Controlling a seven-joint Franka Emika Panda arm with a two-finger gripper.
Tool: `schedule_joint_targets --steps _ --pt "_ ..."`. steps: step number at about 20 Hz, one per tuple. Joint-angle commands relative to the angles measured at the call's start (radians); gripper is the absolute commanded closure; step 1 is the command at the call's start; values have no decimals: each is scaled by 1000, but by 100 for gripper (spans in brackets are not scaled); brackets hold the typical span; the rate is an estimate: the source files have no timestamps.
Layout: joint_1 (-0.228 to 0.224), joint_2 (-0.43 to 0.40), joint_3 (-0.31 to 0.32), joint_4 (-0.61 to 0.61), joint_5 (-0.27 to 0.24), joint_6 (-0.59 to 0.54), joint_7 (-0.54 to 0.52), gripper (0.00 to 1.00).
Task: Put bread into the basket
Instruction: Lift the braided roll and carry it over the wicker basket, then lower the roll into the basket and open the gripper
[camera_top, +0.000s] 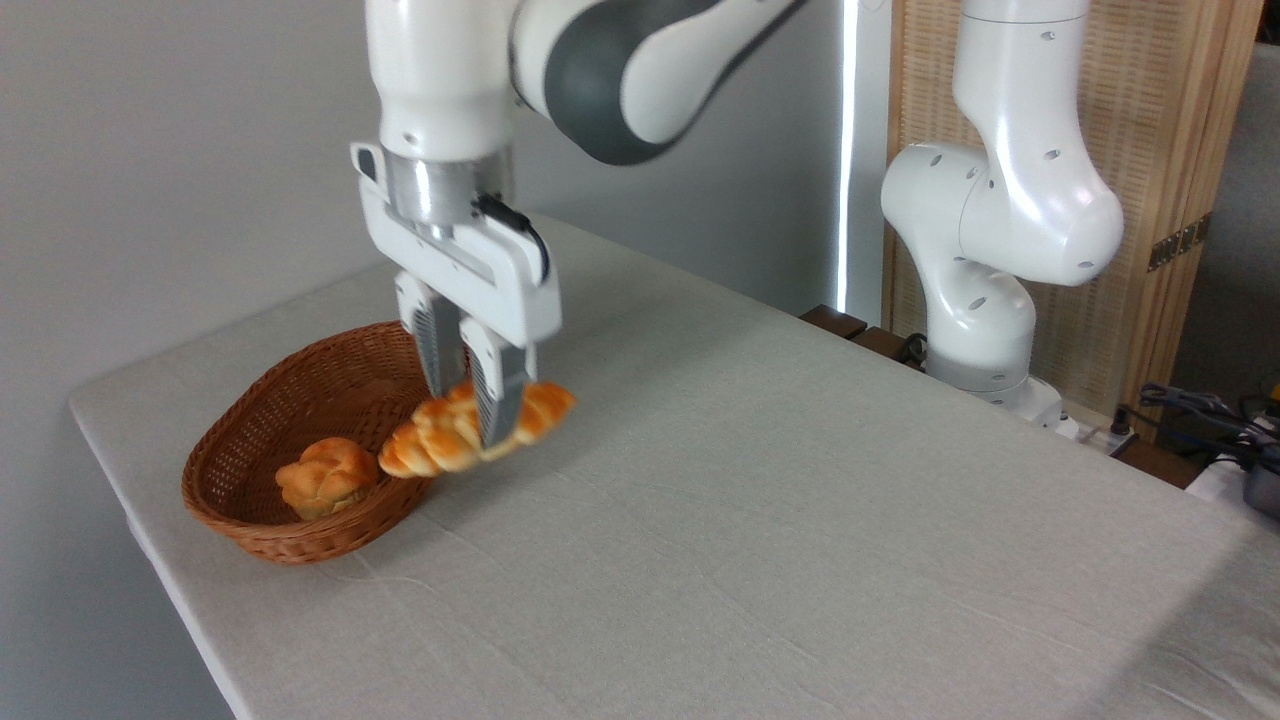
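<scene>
A grey-clothed table (760, 520) is standing before a pale wall. At left, the basket (262, 520) is holding a round bun (325, 476). The gripper (468, 400) is clamping the bread (445, 435) above the basket's right rim, its long axis rising from lower left to upper right.

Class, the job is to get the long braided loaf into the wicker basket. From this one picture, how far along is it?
Done: the tool has shut on the braided loaf and lifted it clear of the table.
In hand: the loaf hangs tilted at the right rim of the basket, its lower end just over the edge, near the small bun already inside.
Left: move it further over the basket, lower it and open.
</scene>
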Motion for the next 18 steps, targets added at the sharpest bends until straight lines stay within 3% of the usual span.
schedule_joint_targets --steps 1,4,6,9,13,18 --pt "3 47 -52 69 -53 -22 -172 36" --pt "3 64 -77 79 -109 -10 -292 33" --pt "3 72 -81 98 -154 -8 -363 0" --pt "3 109 -119 129 -163 25 -433 0" --pt "3 138 -123 130 -211 111 -503 0" --pt "3 150 -126 130 -198 113 -501 0"
